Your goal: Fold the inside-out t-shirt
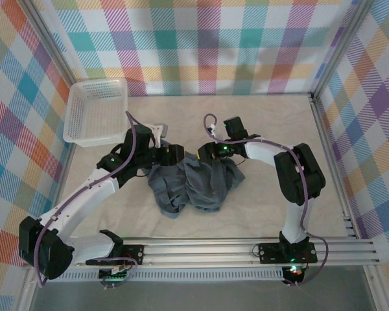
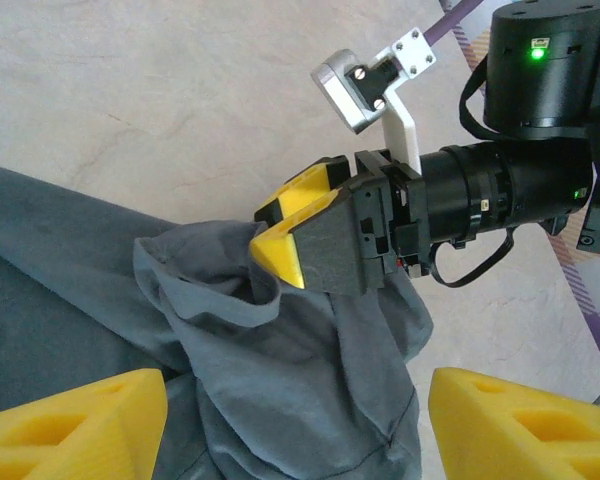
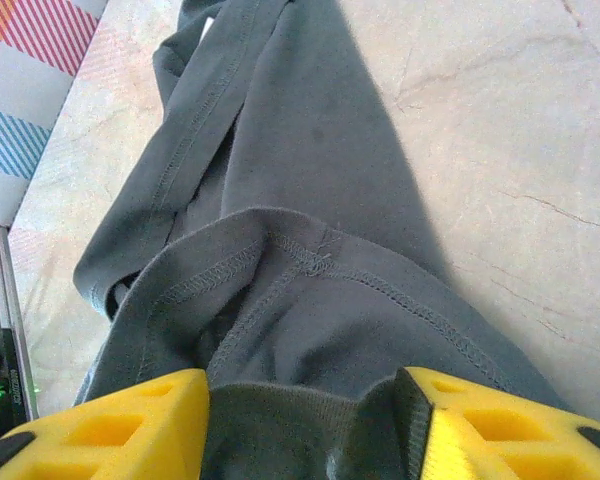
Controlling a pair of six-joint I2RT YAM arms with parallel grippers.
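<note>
Right tool [image 3: 302, 405] fingers flank bunched t-shirt [image 3: 280, 180]; left tool [image 2: 295, 405], spread, above it.

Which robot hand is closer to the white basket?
Left. The left gripper sits at the t-shirt's edge on the white basket's side; the right gripper is on the shirt just past it, farther from the basket.

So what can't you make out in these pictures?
Top view: collar and sleeves of the t-shirt, lost in crumpled folds.
Right wrist view: whether the right tool pinches the t-shirt; the bottom edge crops its fingers.
Left wrist view: the left tool, fingers cropped at the bottom.
</note>
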